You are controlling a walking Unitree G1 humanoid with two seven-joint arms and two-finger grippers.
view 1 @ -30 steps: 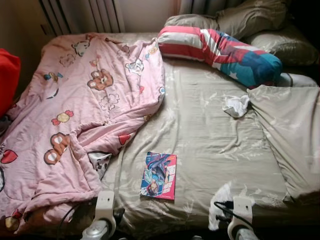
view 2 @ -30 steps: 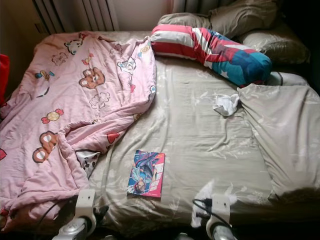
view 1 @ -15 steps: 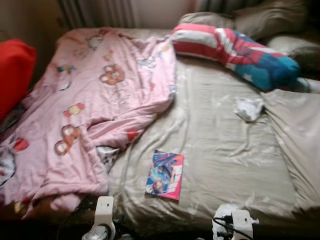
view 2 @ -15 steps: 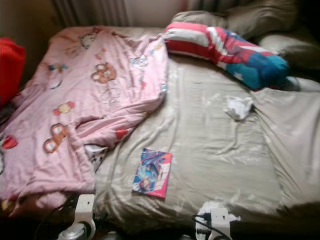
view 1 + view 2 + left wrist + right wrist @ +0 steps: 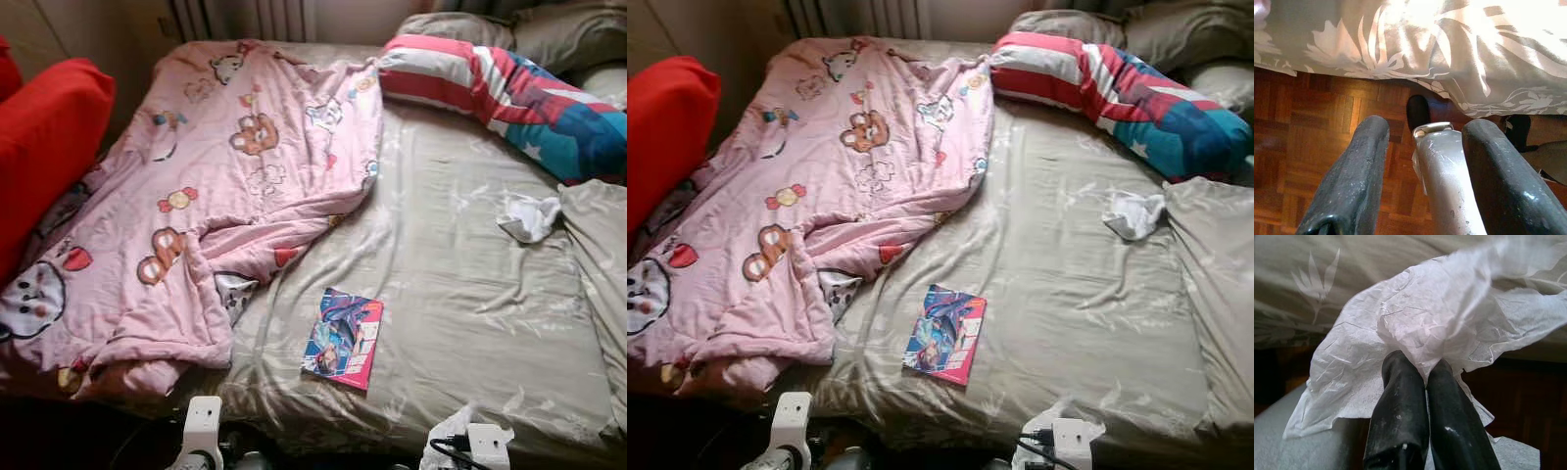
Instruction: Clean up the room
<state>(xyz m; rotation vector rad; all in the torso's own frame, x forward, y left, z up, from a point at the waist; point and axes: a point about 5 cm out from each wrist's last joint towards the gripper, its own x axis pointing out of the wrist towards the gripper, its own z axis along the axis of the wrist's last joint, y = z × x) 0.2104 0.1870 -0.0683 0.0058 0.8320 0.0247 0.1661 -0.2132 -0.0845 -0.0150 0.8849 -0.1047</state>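
My right gripper [image 5: 1420, 364] is shut on a crumpled white tissue [image 5: 1415, 308], held low at the foot of the bed; the tissue also peeks up at the bottom edge of the eye view [image 5: 446, 431]. My left gripper [image 5: 1425, 129] is open with nothing between its fingers, pointing down at the wooden floor [image 5: 1317, 127] beside the sheet's hem. On the beige bed sheet [image 5: 460, 294] lie a colourful book [image 5: 343, 338] near the foot and a small crumpled white cloth [image 5: 529, 215] toward the head. A rumpled pink cartoon blanket [image 5: 225, 176] covers the bed's left half.
A red, white and blue striped pillow [image 5: 509, 93] lies across the head of the bed with beige pillows behind it. A beige duvet [image 5: 1225, 264] is bunched at the right. A red cushion [image 5: 39, 147] stands left of the bed. Grey curtains hang at the far wall.
The camera has swung left, so the bed sits further right in the picture and more of the red cushion shows. Nothing on the bed has moved.
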